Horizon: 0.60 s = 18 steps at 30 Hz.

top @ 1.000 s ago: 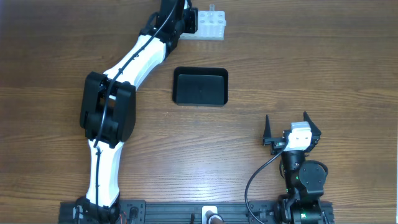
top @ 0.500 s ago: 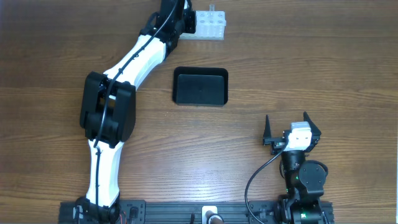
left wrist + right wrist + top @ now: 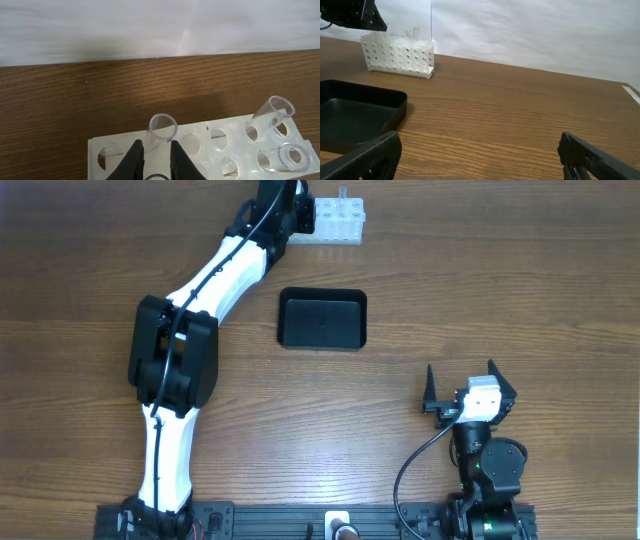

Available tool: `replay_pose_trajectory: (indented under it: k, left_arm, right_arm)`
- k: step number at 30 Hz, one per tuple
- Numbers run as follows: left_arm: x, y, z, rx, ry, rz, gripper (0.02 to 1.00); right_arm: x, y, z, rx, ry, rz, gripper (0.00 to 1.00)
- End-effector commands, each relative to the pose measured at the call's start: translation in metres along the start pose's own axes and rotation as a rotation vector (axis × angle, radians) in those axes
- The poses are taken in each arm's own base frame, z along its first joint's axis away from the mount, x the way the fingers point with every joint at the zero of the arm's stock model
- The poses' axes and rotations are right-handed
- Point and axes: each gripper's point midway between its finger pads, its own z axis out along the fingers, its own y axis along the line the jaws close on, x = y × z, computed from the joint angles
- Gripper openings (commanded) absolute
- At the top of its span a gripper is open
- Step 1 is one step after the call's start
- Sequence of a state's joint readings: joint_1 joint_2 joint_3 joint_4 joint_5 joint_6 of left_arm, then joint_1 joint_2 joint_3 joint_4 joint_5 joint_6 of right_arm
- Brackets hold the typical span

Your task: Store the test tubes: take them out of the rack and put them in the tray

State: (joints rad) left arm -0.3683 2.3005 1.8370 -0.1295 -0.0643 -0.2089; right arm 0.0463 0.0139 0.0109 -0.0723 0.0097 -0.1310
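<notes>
A white test tube rack (image 3: 338, 222) stands at the far edge of the table, with a clear tube (image 3: 343, 194) sticking up from it. My left gripper (image 3: 303, 212) is at the rack's left end. In the left wrist view its fingers (image 3: 134, 157) stand close together over the rack (image 3: 200, 145), shut on a test tube whose rim (image 3: 157, 176) shows between them. Another tube (image 3: 163, 128) stands just beyond the fingertips, and two more (image 3: 274, 113) sit at the rack's other end. The black tray (image 3: 322, 320) lies mid-table. My right gripper (image 3: 464, 388) rests open near its base.
In the right wrist view the tray (image 3: 355, 115) is close by and the rack (image 3: 397, 57) stands farther off against a white wall. Bare wooden table lies between the tray and the right arm.
</notes>
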Motion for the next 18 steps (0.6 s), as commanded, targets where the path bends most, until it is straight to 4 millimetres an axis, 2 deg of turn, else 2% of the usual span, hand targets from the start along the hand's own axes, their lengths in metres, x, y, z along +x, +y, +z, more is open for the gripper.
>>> replay_pose_trajectory:
  k: [1, 9, 18]
  left_arm:
    - [-0.004, 0.004, 0.005, -0.011, -0.013, 0.000, 0.097]
    - [-0.007, 0.004, 0.002, -0.010, -0.019, -0.001, 0.080]
    - [-0.029, 0.000, -0.013, -0.001, -0.061, -0.003, 0.060]
  right_arm:
    - [0.002, -0.003, 0.000, 0.015, 0.001, 0.003, 0.991]
    - [0.002, -0.003, 0.000, 0.016, 0.001, 0.003, 0.991]
    - [0.002, -0.003, 0.000, 0.016, 0.001, 0.003, 0.993]
